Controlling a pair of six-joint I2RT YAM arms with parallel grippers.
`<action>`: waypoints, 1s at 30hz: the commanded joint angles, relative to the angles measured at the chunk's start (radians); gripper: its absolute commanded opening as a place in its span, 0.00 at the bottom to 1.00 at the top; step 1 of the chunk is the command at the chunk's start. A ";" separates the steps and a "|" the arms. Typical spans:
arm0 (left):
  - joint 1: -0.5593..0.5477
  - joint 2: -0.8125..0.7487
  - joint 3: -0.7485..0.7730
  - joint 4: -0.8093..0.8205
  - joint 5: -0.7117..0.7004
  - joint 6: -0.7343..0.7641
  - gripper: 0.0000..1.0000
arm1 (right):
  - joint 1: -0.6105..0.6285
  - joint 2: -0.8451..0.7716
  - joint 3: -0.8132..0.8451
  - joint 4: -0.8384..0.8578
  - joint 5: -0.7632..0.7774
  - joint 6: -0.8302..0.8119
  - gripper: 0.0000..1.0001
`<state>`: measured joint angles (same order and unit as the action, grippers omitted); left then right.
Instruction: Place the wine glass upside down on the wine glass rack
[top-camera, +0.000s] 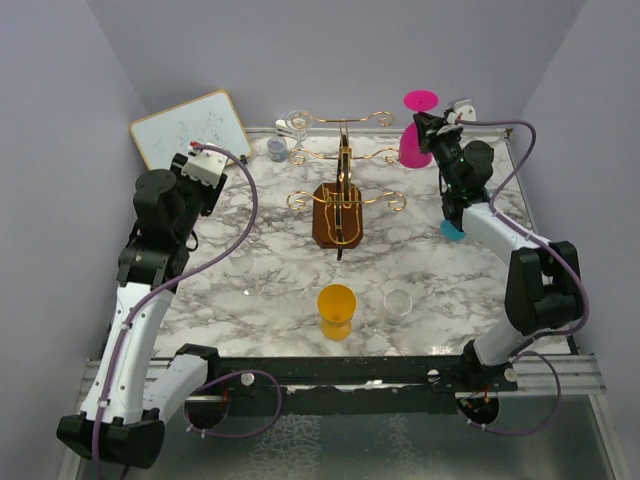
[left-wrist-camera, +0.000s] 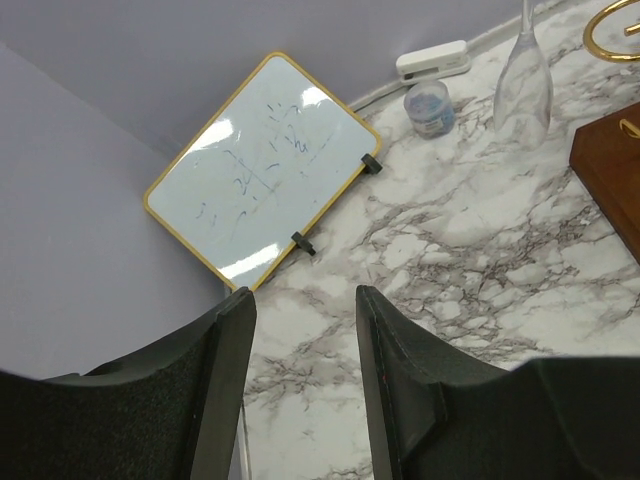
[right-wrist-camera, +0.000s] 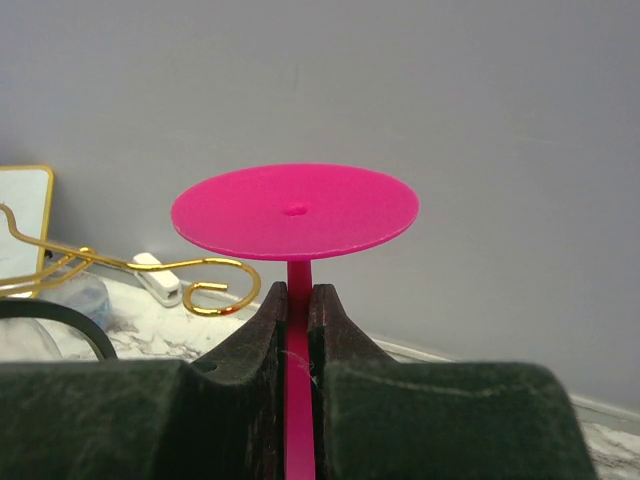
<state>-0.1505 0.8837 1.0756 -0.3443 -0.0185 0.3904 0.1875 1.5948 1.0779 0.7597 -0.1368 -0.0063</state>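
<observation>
A pink wine glass (top-camera: 417, 125) is held upside down, foot up, at the far right of the table. My right gripper (top-camera: 428, 128) is shut on its stem, and the wrist view shows the pink foot (right-wrist-camera: 295, 210) above the fingers (right-wrist-camera: 268, 325). The gold wire rack (top-camera: 343, 150) on a dark wooden base (top-camera: 338, 214) stands left of the glass; one curled arm end (right-wrist-camera: 225, 290) is near the gripper. A clear wine glass (top-camera: 297, 124) hangs at the rack's far left arm. My left gripper (left-wrist-camera: 300, 310) is open and empty over the left of the table.
A whiteboard (top-camera: 190, 128) leans at the far left corner. A small blue cup (top-camera: 277, 150) stands beside the rack. An orange cup (top-camera: 336, 311) and a clear cup (top-camera: 398, 305) stand near the front. A teal object (top-camera: 452, 230) lies under the right arm.
</observation>
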 joint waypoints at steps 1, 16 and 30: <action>0.004 0.089 0.101 -0.094 -0.055 -0.033 0.46 | -0.006 0.057 -0.037 0.238 -0.082 0.007 0.01; 0.047 0.110 0.051 -0.060 0.030 -0.117 0.54 | -0.005 0.141 -0.102 0.328 -0.269 0.084 0.01; 0.096 0.121 0.021 -0.035 0.092 -0.154 0.54 | 0.010 0.229 -0.089 0.368 -0.273 0.111 0.01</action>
<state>-0.0734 1.0008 1.1042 -0.4080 0.0372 0.2607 0.1879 1.7893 0.9775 1.0492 -0.3840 0.0860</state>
